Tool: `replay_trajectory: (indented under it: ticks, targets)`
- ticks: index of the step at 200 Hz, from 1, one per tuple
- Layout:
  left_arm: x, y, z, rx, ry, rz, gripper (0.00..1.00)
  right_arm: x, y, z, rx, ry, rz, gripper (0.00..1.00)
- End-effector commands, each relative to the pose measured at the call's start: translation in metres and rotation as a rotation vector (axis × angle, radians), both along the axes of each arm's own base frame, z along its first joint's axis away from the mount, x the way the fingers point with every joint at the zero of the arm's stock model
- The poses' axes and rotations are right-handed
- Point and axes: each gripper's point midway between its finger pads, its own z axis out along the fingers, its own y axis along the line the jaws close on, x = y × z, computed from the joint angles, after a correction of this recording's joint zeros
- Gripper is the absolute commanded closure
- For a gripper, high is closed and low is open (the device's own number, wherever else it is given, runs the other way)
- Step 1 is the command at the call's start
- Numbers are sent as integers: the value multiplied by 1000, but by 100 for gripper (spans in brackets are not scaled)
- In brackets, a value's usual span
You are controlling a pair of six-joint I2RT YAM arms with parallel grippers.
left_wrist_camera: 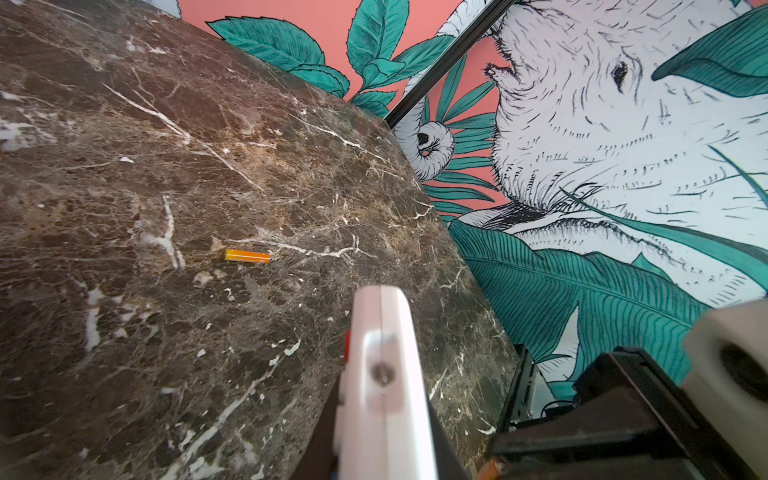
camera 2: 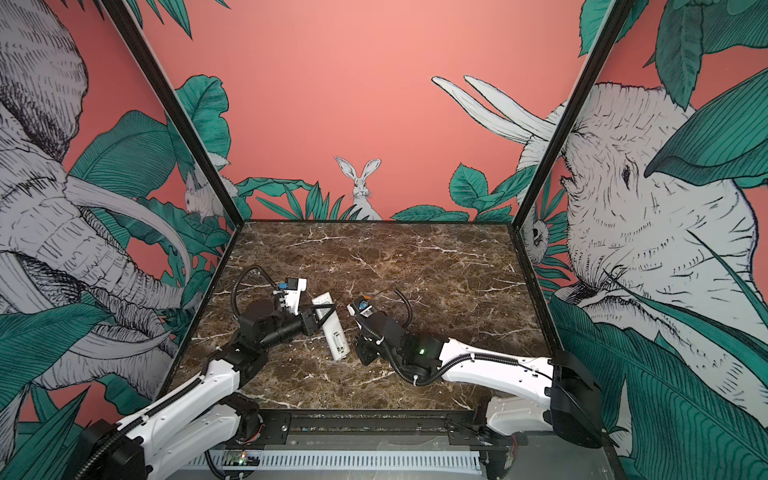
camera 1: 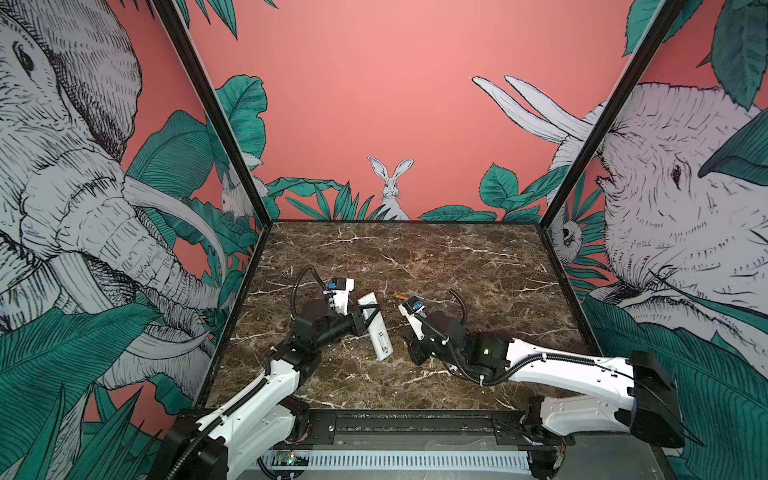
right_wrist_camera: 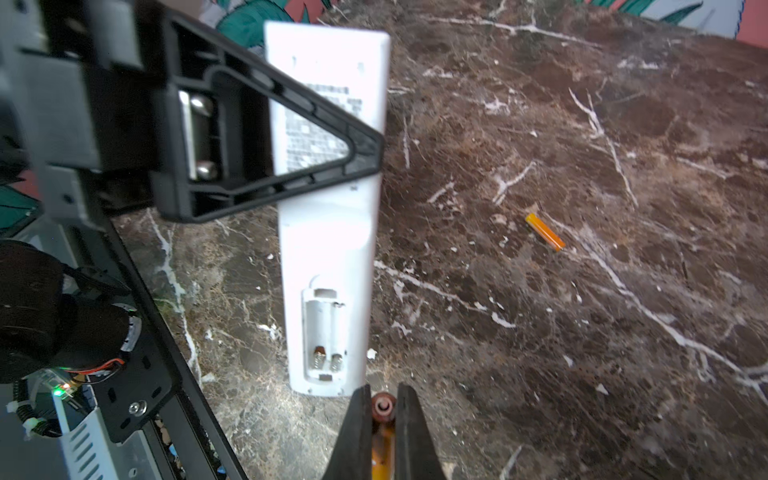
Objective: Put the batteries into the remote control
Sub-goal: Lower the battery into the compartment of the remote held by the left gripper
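My left gripper (camera 1: pixel 369 311) clamps the remote control (right_wrist_camera: pixel 328 245); my right gripper (right_wrist_camera: pixel 384 415), low at its bay end, pinches a battery (right_wrist_camera: pixel 382 451).

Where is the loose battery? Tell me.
In a top view the loose battery lies flat on the marble table near its middle, just beyond the right arm's wrist and right of the remote control.

Nothing legible in any view. Remote control (right_wrist_camera: pixel 328 232), white back showing: a printed label (right_wrist_camera: pixel 316 137), rows of fine grey print, on the half away from the open battery compartment (right_wrist_camera: pixel 324 332). Too blurred to read; no word, brand or number made out. Battery (right_wrist_camera: pixel 545 232) lying loose: orange wrap, markings not discernible. In both top views the remote is too small for print to show.
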Motion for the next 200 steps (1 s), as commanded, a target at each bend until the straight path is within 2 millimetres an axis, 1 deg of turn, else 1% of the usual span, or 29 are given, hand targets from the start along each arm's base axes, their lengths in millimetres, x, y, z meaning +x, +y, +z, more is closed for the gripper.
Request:
replay_trajectory:
  ticks: [1,32,83,123,200]
  targets:
    - [1,-8,28,-89,-38,-33,100,3,17,37,142,-119,40,100]
    - [3,-9,23,-99,-7,-22,100,-1,28,49,214,-165,92,100]
    - [6,-10,29,-140,5,-16,100,-5,41,50,257,-182,144,100]
    - [8,-9,33,-189,16,-5,100,-4,42,45,254,-189,144,100]
    - [9,-7,36,-226,23,-4,100,1,36,37,231,-209,111,100]
